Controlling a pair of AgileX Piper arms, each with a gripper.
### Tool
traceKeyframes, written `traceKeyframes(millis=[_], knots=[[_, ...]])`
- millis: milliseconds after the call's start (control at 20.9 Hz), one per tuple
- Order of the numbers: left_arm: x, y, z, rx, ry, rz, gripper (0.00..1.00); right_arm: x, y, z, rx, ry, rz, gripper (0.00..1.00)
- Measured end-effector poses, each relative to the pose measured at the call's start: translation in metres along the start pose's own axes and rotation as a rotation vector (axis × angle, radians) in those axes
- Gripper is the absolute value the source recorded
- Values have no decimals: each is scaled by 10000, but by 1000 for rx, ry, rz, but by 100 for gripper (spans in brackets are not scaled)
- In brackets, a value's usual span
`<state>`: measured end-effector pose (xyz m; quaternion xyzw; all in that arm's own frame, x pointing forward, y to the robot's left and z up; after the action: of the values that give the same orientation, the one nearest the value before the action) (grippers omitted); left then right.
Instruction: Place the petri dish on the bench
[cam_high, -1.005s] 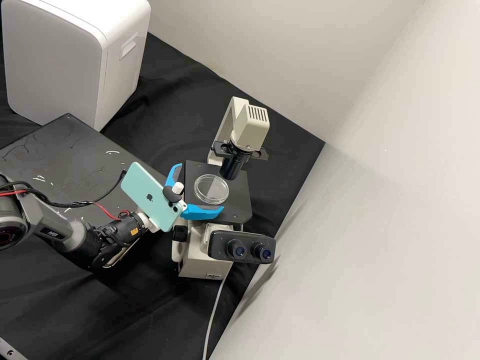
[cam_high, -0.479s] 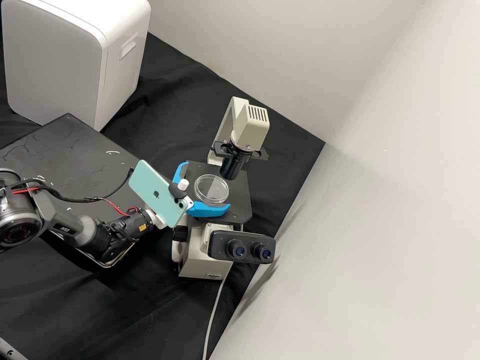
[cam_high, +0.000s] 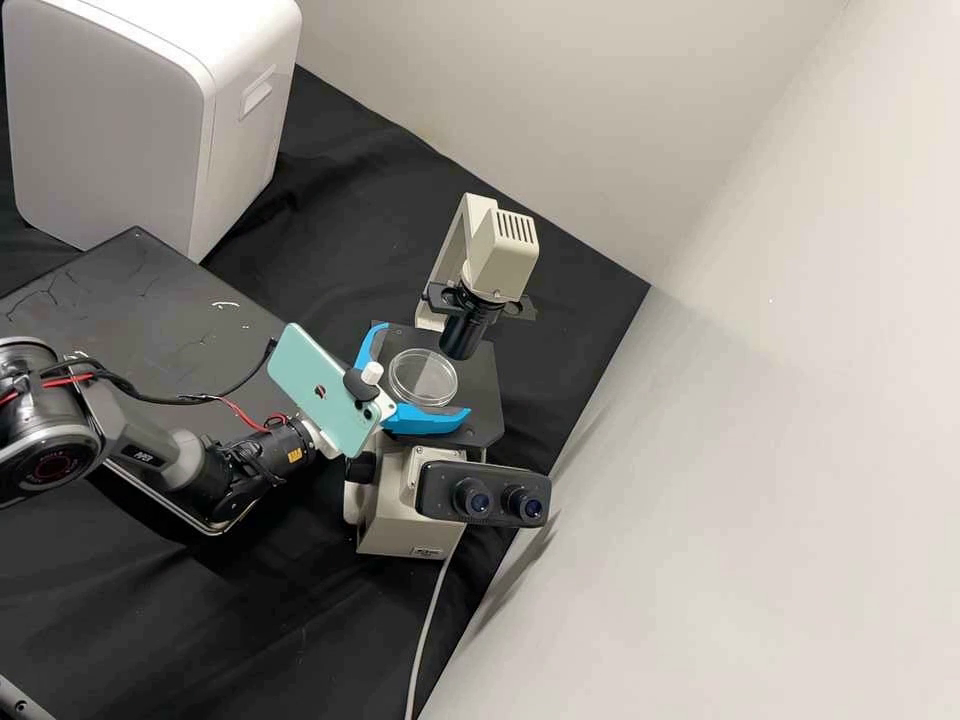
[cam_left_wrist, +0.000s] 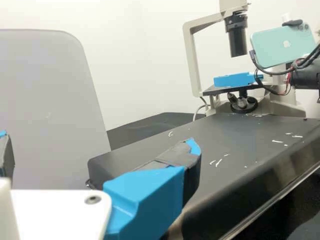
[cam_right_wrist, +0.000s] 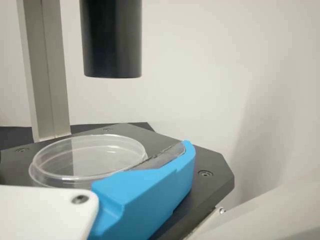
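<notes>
Black counter (cam_high: 330, 230), microscope (cam_high: 385, 515) on it, and the petri dish (cam_high: 423, 376) sits up on the stage (cam_high: 485, 385)!
Right jaws stand wide, straddling the dish, one blue finger (cam_right_wrist: 150, 195) just beside its rim. Left jaws gape wide as well, low down near a dark slab (cam_left_wrist: 240, 145).

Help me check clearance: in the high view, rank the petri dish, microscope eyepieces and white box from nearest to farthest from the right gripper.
1. Petri dish, on the stage, inside the open right gripper.
2. Eyepieces, camera-side, just below the stage.
3. White box, far back left.
</notes>
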<state>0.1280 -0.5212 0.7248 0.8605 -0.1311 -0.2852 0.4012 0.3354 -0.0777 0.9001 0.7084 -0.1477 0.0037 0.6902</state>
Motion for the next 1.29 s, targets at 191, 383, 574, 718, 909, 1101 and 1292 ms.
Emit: traceKeyframes(millis=[191,383,574,718,909,1101,1292], knots=[[0,1,3,3,-6,1,100,10,-16,11,0,-3,-3,100],[2,2,-9,5,1,1,100,51,-20,1,9,-10,15,100],[2,2,-9,5,1,1,100,96,-70,2,-5,-17,17,100],[2,2,-9,5,1,1,100,107,-84,6,-12,-15,26,100],[2,2,-9,5,1,1,100,109,-96,-9,-6,-13,30,100],[2,2,-9,5,1,1,100,113,-122,-24,1,-15,33,100],[2,1,-6,5,-1,1,100,117,-137,-25,10,-12,45,100]])
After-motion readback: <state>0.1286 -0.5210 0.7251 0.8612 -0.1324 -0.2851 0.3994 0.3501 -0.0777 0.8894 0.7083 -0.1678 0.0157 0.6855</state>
